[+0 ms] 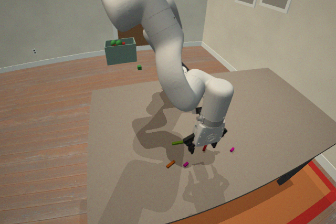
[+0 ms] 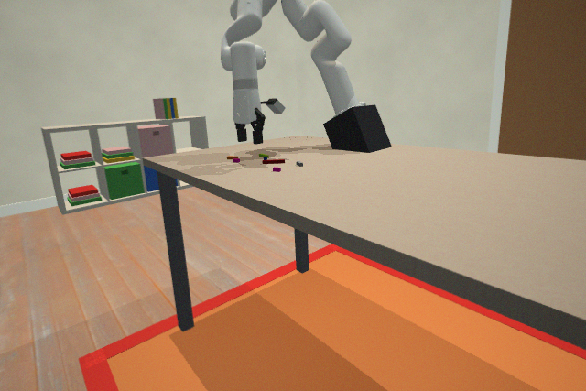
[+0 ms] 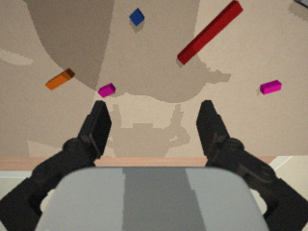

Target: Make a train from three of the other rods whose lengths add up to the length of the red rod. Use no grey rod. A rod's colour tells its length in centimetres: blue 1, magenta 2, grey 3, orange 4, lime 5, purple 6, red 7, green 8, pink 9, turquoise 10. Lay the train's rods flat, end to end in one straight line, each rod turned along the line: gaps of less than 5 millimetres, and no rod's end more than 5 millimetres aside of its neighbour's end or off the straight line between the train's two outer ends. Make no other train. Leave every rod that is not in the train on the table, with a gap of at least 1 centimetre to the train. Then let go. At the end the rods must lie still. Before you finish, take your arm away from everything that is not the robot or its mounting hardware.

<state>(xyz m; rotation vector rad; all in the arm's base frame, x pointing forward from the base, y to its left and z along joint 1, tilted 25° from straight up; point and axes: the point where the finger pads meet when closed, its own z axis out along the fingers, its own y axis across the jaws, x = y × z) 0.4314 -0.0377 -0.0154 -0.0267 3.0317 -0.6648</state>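
Note:
My gripper is open and empty, hanging above the table near its front edge; it also shows in the top view and the exterior view. In the wrist view the long red rod lies slanted at the upper right. A small blue rod lies at the top. An orange rod lies at the left. One magenta rod lies just beyond my left fingertip, another magenta rod at the right. In the top view a lime rod lies left of the gripper.
A small grey rod lies to the right of the others in the exterior view. The arm's black base stands at the back of the table. The table's front edge runs close under the gripper in the wrist view.

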